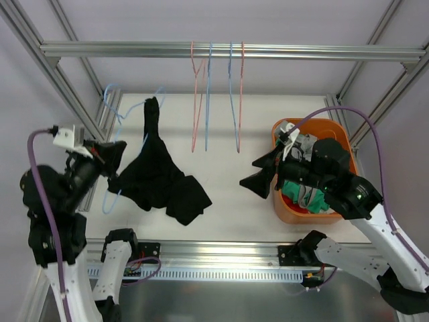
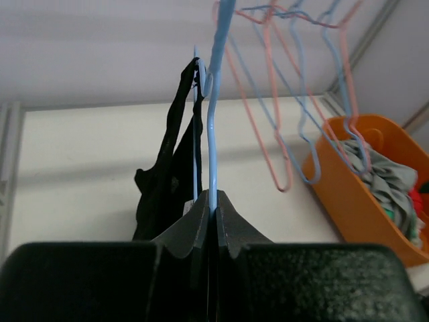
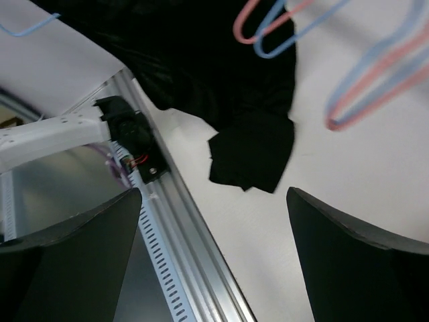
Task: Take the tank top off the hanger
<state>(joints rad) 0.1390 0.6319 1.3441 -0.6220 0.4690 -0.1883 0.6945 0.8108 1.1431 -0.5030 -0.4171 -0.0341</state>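
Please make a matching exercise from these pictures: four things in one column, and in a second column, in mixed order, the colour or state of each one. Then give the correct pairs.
Things
1. tank top
2. hanger
3. bin
4. right gripper

Colour or state
a. orange, with clothes inside
b. jaws apart, holding nothing
c. black, one strap up at the hanger
d. light blue, clamped in the left gripper

Pairs: 1-c, 2-d, 3-a, 4-b
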